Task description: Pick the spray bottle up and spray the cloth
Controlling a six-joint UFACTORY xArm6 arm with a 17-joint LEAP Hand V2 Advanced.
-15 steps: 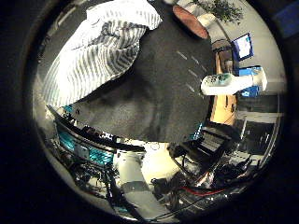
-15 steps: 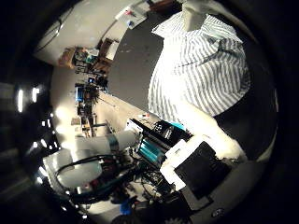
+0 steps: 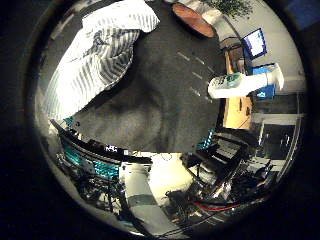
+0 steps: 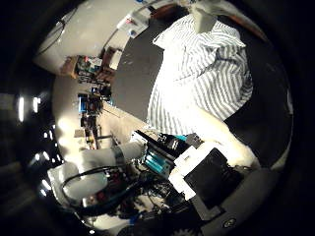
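Little-finger-side palm view: my palm looks down on a dark table (image 3: 165, 115); the spray bottle (image 3: 245, 84) stands upright near the table's far edge, white with a teal label.
Bottle's long axis: running upwards from the table, body below, nozzle end at the top.
Cloth: a striped cloth (image 4: 202, 78) lies crumpled on the same table, well apart from the bottle, with bare dark tabletop between them.
Which is closer to me: the cloth, I judge; it fills much of the thumb-side view, while the bottle shows small at the margin of the other view.
My hand: the hand (image 4: 211, 177) shows only as white and black body parts at the thumb-side view's edge; I cannot tell whether my fingers are apart or curled, and nothing is seen in them.
Step in hand: reaching for the bottle, by my reckoning; it is not yet picked up.
What the move turns on: travelling across the table away from the cloth, then closing across the bottle's body, not along it.
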